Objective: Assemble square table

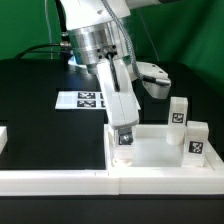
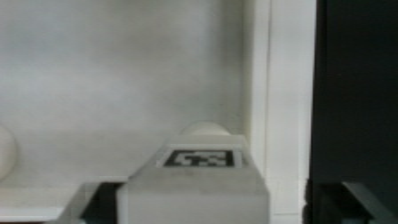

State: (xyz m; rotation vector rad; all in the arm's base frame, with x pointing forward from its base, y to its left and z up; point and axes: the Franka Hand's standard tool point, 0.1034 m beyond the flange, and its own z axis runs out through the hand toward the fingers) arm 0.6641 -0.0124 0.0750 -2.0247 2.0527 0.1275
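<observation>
Nearest me in the exterior view runs a long white border rail (image 1: 110, 180) across the front of the black table (image 1: 40, 130). Just behind it sits the square tabletop (image 1: 155, 150), rim up. My gripper (image 1: 124, 135) hangs over its corner on the exterior view's left, where a tagged leg (image 1: 125, 137) stands; in the wrist view that leg (image 2: 199, 165) sits between the fingers (image 2: 103, 200), which look spread clear of it, though the blur leaves me unsure. Two more legs (image 1: 179, 112) (image 1: 198, 138) stand upright on the exterior view's right. Farthest back, the marker board (image 1: 78, 99) lies flat.
</observation>
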